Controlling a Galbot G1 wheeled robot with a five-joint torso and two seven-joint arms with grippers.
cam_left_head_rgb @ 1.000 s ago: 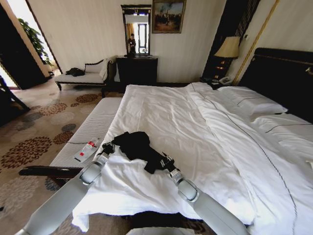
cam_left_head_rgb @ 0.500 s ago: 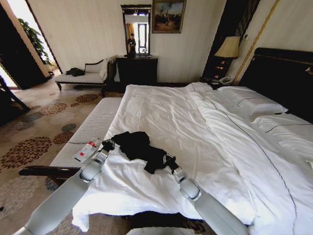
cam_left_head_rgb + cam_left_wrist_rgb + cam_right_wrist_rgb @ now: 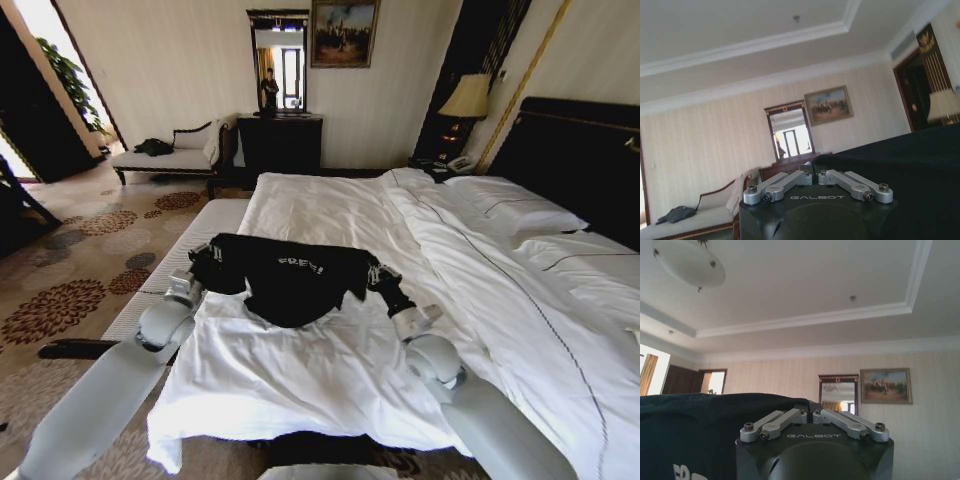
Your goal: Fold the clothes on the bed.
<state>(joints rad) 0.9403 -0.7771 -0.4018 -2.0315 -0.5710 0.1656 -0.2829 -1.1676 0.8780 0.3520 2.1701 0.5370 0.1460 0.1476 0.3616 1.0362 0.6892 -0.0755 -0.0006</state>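
Nearest us, two smooth grey arms reach up over the rumpled white duvet at the foot of the bed (image 3: 330,400), and the left gripper (image 3: 205,262) and right gripper (image 3: 375,276) are each clenched on an edge of the black T-shirt (image 3: 290,280). It's stretched wide between them, lifted above the bedding, soft cloth sagging in the middle with white lettering facing up. Beyond, flat pillows meet the tall dark headboard (image 3: 580,150).
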